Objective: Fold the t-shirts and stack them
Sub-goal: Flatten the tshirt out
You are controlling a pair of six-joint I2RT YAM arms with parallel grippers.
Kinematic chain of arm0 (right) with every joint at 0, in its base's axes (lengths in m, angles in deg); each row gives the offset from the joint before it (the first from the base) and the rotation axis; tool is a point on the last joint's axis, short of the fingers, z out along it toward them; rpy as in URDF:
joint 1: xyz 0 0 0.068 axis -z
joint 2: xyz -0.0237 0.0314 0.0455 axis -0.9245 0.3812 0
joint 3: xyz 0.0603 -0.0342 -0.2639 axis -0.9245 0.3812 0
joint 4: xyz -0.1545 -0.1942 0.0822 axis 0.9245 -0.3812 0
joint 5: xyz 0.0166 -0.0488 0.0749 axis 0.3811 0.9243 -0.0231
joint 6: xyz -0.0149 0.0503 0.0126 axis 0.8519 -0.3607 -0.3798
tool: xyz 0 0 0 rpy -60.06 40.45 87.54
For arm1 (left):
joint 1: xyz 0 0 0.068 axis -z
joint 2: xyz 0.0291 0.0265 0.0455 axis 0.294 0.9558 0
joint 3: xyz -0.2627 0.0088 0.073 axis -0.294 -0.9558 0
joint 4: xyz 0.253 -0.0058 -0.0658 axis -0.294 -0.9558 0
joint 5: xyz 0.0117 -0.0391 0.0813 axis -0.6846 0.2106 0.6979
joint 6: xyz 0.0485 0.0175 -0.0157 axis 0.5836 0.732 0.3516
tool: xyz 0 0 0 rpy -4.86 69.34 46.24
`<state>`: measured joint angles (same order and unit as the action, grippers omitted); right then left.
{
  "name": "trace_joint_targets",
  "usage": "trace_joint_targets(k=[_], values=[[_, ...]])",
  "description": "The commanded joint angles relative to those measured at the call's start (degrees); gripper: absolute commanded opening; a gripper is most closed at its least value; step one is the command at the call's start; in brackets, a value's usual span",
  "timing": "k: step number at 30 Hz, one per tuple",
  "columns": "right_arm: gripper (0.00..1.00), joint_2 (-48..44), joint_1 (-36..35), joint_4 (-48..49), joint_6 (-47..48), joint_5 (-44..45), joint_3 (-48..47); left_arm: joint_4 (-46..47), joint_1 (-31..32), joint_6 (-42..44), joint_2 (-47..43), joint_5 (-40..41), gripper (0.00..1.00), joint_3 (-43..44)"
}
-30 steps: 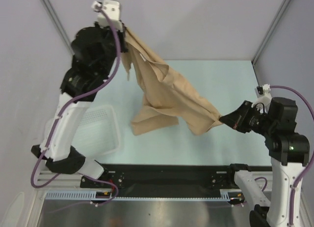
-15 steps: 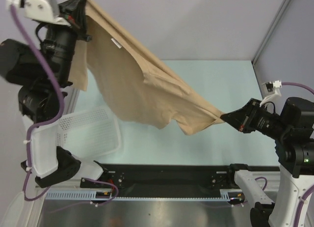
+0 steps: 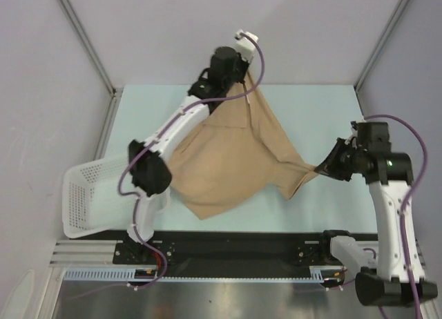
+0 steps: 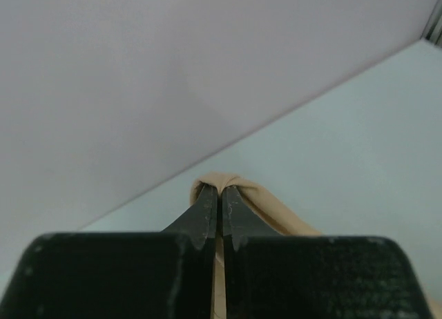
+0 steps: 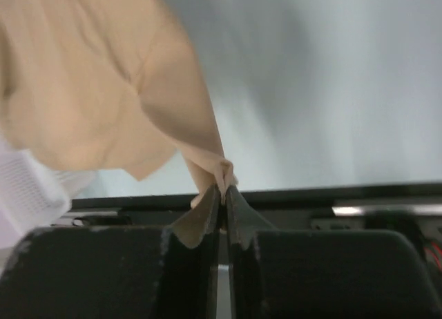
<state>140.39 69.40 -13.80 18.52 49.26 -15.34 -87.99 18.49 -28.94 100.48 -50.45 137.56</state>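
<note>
clamping thin folds of the t-shirt (image 3: 235,160) in left gripper (image 4: 220,192) and right gripper (image 5: 223,191), risked cloth slipping free under tension.

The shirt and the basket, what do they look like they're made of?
Shirt: soft tan cloth with a matte finish, likely a cotton-type knit, though the weave is too fine to see. It sags, drapes and creases where it is held up. Basket: white plastic by the look, fairly matte, with stiff lattice walls full of small holes.
</note>
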Motion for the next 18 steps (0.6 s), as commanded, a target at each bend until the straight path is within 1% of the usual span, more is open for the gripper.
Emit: trace_joint_targets(k=[1, 3, 5, 7, 8, 9, 10, 13, 14, 15, 18], values=[[0.11, 5.8, -1.6, 0.5, -3.0, 12.2, 2.0, 9.0, -0.3, -3.6, 8.4, -2.1, 0.00, 9.7], [0.13, 7.3, -1.6, -1.2, -3.0, 14.8, 1.9, 12.8, -0.2, -4.7, 12.2, -2.7, 0.00, 11.1], [0.13, 7.8, -1.6, -2.5, -2.9, 17.8, 3.1, 14.2, 0.0, -6.5, 13.4, -2.5, 0.00, 12.6], [0.10, 7.1, -1.2, -2.5, -2.8, 18.4, 4.6, 17.4, 0.2, -8.2, 13.0, -4.0, 0.00, 14.0], [0.08, 6.6, -1.0, -2.2, -2.8, 18.4, 6.7, 18.1, 0.4, -8.9, 12.6, -4.3, 0.00, 14.5], [0.00, 5.9, -0.8, -2.1, -2.8, 18.3, 7.6, 19.0, 0.7, -9.0, 12.0, -3.7, 0.00, 15.2], [0.00, 5.6, -0.8, -1.8, -2.7, 16.7, 8.5, 19.1, 0.8, -8.8, 11.4, -3.4, 0.00, 15.5], [0.00, 2.6, -1.6, -0.6, -1.7, 13.5, 9.2, 19.6, 0.9, -7.9, 4.7, -1.6, 0.00, 12.3], [0.00, 1.7, -1.6, 0.0, -1.2, 12.8, 8.1, 20.4, 1.0, -7.3, 0.1, -1.4, 0.01, 8.5], [0.00, 0.0, -1.6, -0.3, -0.7, 12.4, 7.1, 21.5, 1.0, -6.6, -2.4, -1.1, 0.00, 7.0], [0.00, -2.8, -1.6, -1.5, 2.2, 8.5, 2.0, 20.1, 1.0, -4.4, -9.4, -0.6, 0.00, 5.4]])
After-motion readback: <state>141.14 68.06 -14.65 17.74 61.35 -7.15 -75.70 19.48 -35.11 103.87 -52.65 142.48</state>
